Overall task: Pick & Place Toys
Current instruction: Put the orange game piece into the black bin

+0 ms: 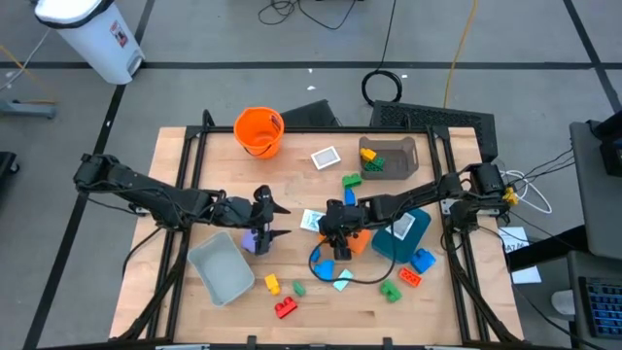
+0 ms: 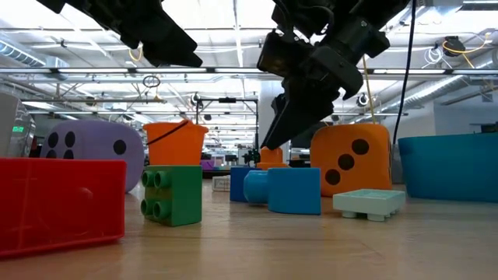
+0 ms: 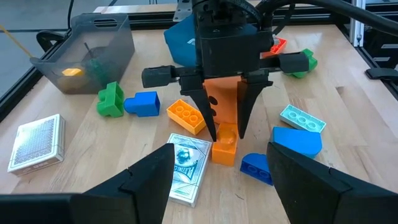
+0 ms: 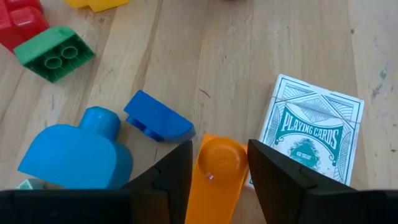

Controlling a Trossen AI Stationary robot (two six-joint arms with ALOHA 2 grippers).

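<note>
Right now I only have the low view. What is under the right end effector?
Observer: The right end effector is down around a small orange block on the table.
Operator: Anything crowding it?
Observer: A playing-card box lies flat right beside that block.
Operator: And the left arm?
Observer: The left end effector is open and empty, next to the purple die.

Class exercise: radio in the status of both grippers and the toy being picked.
Right gripper fingers closing around small orange block. Left gripper open, waiting. Playing card box alongside.
</note>
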